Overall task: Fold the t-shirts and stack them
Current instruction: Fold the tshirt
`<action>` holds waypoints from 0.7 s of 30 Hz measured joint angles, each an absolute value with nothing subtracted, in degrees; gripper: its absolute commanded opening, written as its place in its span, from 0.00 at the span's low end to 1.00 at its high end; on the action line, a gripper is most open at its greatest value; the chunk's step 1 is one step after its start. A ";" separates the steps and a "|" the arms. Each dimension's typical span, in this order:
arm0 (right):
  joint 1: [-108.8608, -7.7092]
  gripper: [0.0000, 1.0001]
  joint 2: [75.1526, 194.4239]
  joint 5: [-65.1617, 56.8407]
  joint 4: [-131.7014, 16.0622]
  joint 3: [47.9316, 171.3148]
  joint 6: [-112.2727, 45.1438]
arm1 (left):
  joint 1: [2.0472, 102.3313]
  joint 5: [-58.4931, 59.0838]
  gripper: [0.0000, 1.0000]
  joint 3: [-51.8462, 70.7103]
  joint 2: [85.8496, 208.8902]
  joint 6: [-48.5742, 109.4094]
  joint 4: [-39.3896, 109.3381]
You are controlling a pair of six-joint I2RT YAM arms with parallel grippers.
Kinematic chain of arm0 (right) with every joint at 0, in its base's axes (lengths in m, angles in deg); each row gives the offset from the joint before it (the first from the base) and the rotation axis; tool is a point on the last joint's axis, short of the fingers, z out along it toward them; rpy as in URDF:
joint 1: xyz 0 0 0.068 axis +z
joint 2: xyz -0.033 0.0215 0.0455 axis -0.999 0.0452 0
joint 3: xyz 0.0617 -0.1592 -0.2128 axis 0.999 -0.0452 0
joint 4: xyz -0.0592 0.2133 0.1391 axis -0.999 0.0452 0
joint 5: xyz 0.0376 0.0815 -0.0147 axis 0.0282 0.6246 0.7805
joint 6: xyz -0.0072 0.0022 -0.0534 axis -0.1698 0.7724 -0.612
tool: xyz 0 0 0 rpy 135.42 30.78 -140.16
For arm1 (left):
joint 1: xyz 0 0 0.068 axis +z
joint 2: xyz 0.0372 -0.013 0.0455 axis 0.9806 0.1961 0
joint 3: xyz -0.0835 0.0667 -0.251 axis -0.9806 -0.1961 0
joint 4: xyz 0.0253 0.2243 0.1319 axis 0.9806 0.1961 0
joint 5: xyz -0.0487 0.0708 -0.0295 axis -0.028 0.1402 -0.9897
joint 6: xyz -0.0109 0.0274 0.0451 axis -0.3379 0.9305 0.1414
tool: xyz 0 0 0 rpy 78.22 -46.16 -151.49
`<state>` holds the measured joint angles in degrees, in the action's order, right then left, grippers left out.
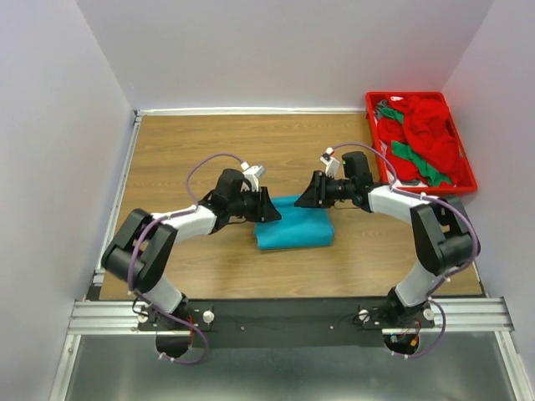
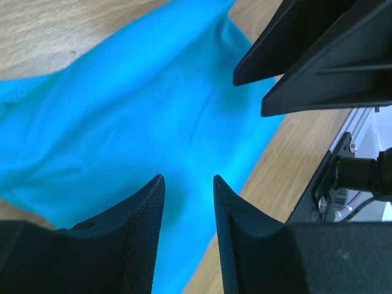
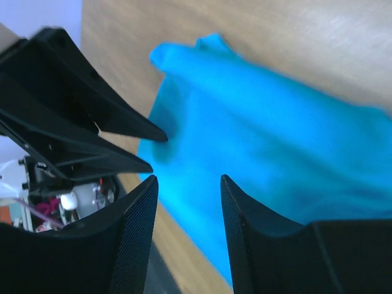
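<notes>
We see the teal shirt (image 1: 294,234) lying in a compact, rumpled rectangle on the table (image 1: 192,142), near the middle and between the two arms. The left hand (image 1: 269,205) and right hand (image 1: 304,194) hang tip to tip over the shirt's far edge, close together. Each has its fingers narrowly parted, with nothing between them and blue cloth below. Red and green shirts (image 1: 426,138) are heaped in the tray (image 1: 407,94) at the far right corner.
</notes>
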<state>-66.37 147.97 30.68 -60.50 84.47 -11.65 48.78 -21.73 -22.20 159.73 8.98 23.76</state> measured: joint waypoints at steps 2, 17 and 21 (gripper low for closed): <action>-68.12 0.50 150.81 32.64 -64.55 84.47 -10.73 | 49.24 -22.40 0.45 -20.83 163.49 8.98 21.83; -76.41 0.37 165.43 38.92 -80.65 84.49 -2.12 | 54.72 -27.47 0.48 -14.49 176.93 5.68 13.59; -76.98 0.38 157.12 39.90 -81.09 82.76 0.15 | 54.53 -28.24 0.50 -15.25 171.42 4.55 13.57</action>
<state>-76.98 157.12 39.90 -81.09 82.76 0.15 54.53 -28.24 -15.25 171.42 4.55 13.57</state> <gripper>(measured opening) 0.376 0.488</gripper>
